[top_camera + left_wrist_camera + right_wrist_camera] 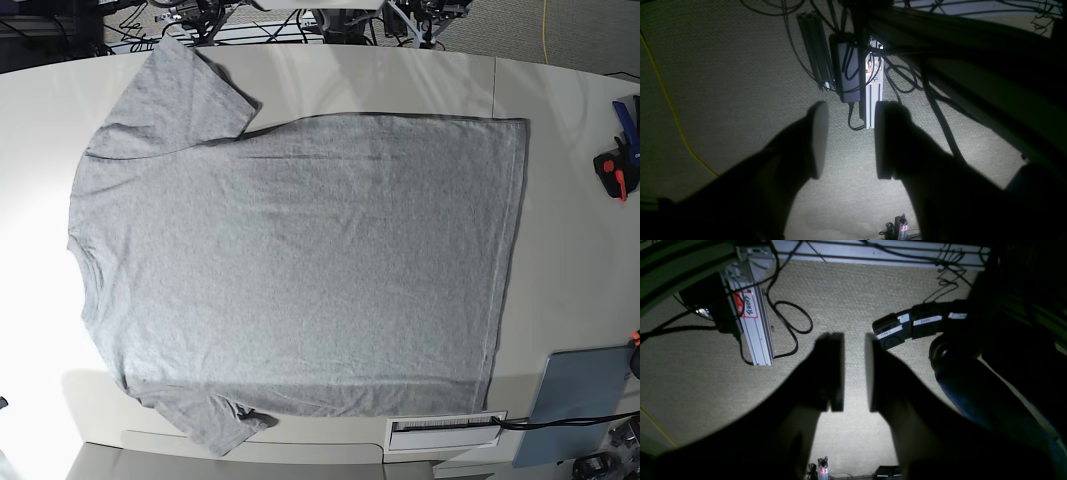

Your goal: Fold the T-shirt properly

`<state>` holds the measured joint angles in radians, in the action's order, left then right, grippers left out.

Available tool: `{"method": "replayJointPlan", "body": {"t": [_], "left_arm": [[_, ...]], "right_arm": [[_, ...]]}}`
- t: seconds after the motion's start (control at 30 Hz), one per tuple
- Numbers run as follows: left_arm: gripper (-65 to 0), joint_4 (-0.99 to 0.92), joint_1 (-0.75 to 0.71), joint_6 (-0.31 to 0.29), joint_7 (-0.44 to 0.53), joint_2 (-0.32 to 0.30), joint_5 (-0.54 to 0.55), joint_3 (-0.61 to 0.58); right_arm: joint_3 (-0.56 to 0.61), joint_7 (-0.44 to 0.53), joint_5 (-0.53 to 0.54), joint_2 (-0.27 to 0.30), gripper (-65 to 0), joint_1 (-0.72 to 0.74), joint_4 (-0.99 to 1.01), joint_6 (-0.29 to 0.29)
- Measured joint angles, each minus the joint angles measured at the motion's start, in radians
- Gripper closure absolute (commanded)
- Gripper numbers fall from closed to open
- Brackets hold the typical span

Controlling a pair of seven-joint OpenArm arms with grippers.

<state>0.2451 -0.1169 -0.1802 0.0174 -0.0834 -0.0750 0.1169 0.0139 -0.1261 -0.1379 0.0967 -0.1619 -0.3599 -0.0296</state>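
Lying flat on the white tabletop, the T-shirt is spread out sideways in the base view: neck edge at that view's left, hem at its right, one sleeve toward the top left and the other toward the bottom left. Its grey side faces up; I see no lettering there. Parts of both my arms show at the top edge of that view.

My left fingers hang apart with a wide gap between the pads, holding nothing. Under them is woven carpet, an aluminium rail with a dark box strapped beside it, loose black cables and a yellow cord.

My right fingers stand a narrower gap apart, also with nothing between them. Below them lies the same kind of carpet, a rail with a red-and-white label, a looped black cable and a dark jointed arm segment with white tags.

On the tabletop, well apart from the T-shirt, a grey-blue panel sits at the bottom right of the base view, a white vent strip lies just beside the hem corner, and a red-and-black tool rests near the right edge.
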Motion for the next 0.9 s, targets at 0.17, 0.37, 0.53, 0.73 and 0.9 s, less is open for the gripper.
{"method": "replayJointPlan", "body": {"t": [0.17, 0.37, 0.53, 0.73, 0.9], "left_arm": [[-24.1, 0.034, -0.002, 0.0, 0.0, 0.0, -0.015, 0.0], [-24.1, 0.156, -0.082, 0.0, 0.0, 0.0, -0.016, 0.0], [-24.1, 0.312, -0.207, -0.008, -0.07, -0.006, -0.018, -0.005], [-24.1, 0.56, -0.308, -0.051, -0.211, -0.068, 0.095, -0.004], [-24.1, 0.797, -0.447, -0.05, -0.362, -0.11, 0.166, -0.006]], "right_arm": [[0.0, 0.019, 0.0, 0.0, -11.6, 0.001, 0.0, 0.0], [0.0, -0.011, 0.007, 0.013, -11.6, -0.05, -0.064, -0.001], [0.0, -0.064, 0.085, 0.062, -11.6, -0.176, -0.225, 0.0], [0.003, -0.12, 0.113, 0.092, -11.6, -0.341, -0.497, -0.023], [0.003, -0.206, 0.15, 0.136, -11.6, -0.517, -0.737, -0.018]]}}
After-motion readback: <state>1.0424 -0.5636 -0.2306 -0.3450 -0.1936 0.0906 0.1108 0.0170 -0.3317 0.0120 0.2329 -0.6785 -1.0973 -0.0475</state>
